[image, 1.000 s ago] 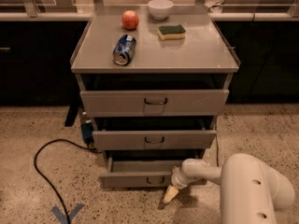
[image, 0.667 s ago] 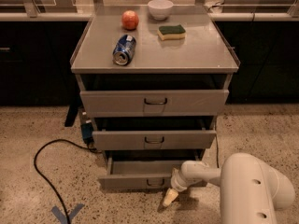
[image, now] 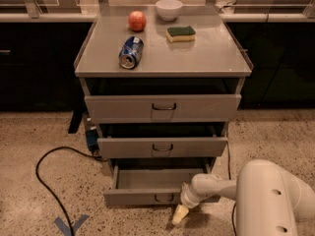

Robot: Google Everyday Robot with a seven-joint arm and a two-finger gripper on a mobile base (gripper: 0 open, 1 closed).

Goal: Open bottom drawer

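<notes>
The bottom drawer point(image: 142, 197) is the lowest, shallowest grey front of three, with a small dark loop handle point(image: 164, 198). It stands pulled out, and its plain grey tray point(image: 152, 177) shows behind the front. My gripper point(image: 180, 215) hangs at the end of the white arm point(image: 216, 188), at the right part of the drawer front, its cream fingertips pointing down at the floor, apart from the handle.
The grey cabinet top point(image: 206, 53) holds a red apple point(image: 137, 20), a white bowl point(image: 169, 9), a green-yellow sponge point(image: 180, 33) and a blue can point(image: 131, 52) on its side. A black cable point(image: 42, 173) loops on the speckled floor at left. Blue tape point(image: 71, 225) marks the floor.
The drawer has come slightly further out. My gripper has moved a little toward the camera.
</notes>
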